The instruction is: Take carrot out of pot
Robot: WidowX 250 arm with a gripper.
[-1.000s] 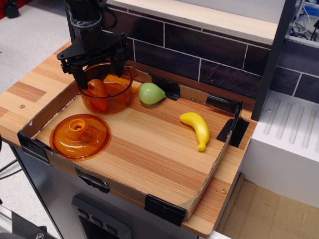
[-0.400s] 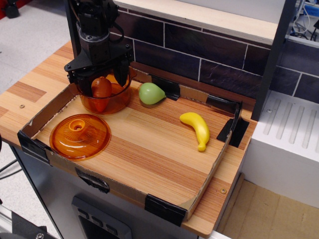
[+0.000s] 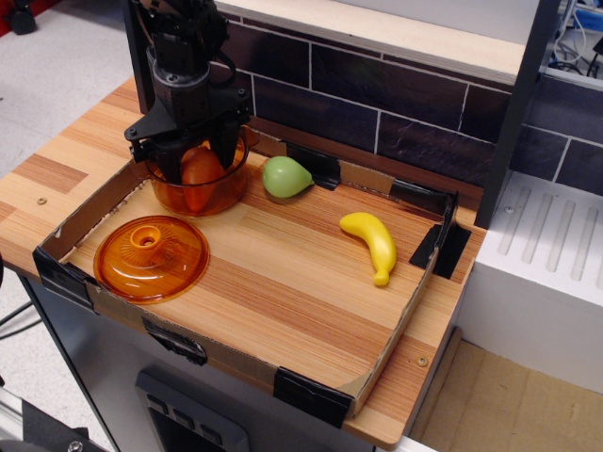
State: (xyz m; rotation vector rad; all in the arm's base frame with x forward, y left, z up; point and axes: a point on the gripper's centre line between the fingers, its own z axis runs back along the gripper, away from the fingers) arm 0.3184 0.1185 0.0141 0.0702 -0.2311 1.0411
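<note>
The translucent amber pot stands at the back left of the tray. The orange carrot stands on end inside it, its top near the pot's rim. My black gripper reaches down into the pot from above. One of its fingers is on the carrot's left and the other on its right, and they are closed against the carrot. The carrot's lower part shows only through the pot's wall.
The flat orange lid with a knob lies in front of the pot. A green pear sits just right of the pot. A yellow banana lies further right. A low cardboard wall rims the wooden tray, with a brick wall behind.
The gripper has moved down into the pot and its fingers have closed in on the carrot. The carrot has gone from lying tilted to standing upright between them.
</note>
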